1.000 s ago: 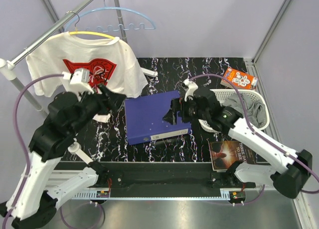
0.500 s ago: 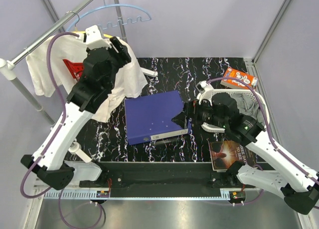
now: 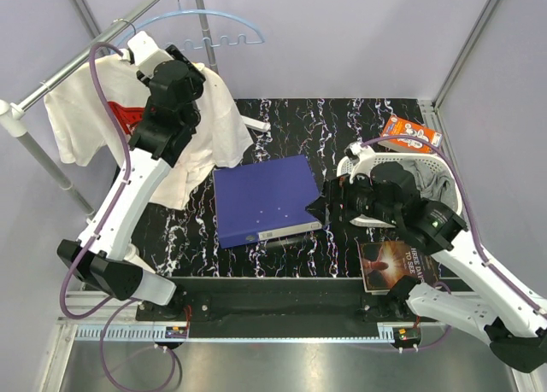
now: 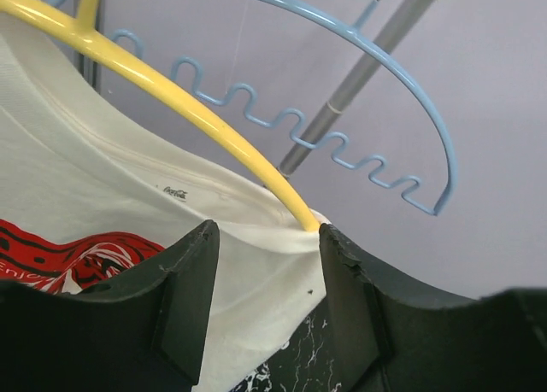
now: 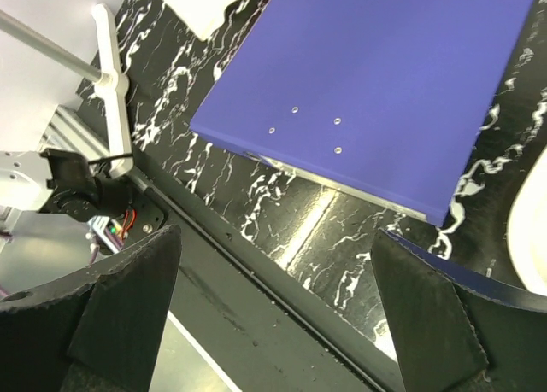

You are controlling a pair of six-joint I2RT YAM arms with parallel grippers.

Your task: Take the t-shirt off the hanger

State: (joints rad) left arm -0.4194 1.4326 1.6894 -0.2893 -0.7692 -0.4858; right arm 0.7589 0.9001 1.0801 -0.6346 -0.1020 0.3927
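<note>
A white t-shirt (image 3: pixel 220 134) with a red print hangs on a yellow hanger (image 4: pixel 171 93) from the grey rail (image 3: pixel 81 57) at the back left. My left gripper (image 3: pixel 197 74) is raised to the shirt's right shoulder. In the left wrist view it (image 4: pixel 267 234) is open, its jaws either side of the shoulder seam where the hanger's end goes under the cloth (image 4: pixel 102 187). It holds nothing. My right gripper (image 3: pixel 320 206) is open and empty, well above the table by the binder's right end.
An empty light-blue hanger (image 3: pixel 209 33) hangs on the same rail just behind the shirt (image 4: pixel 342 144). A blue binder (image 3: pixel 265 200) lies mid-table. A white basket (image 3: pixel 451 206) with grey cloth, an orange box (image 3: pixel 408 134) and a book (image 3: pixel 397 264) are at the right.
My left arm has moved across and slightly up to the shirt's right shoulder by the hanger. My right gripper has drawn back off the binder toward the right and near side.
</note>
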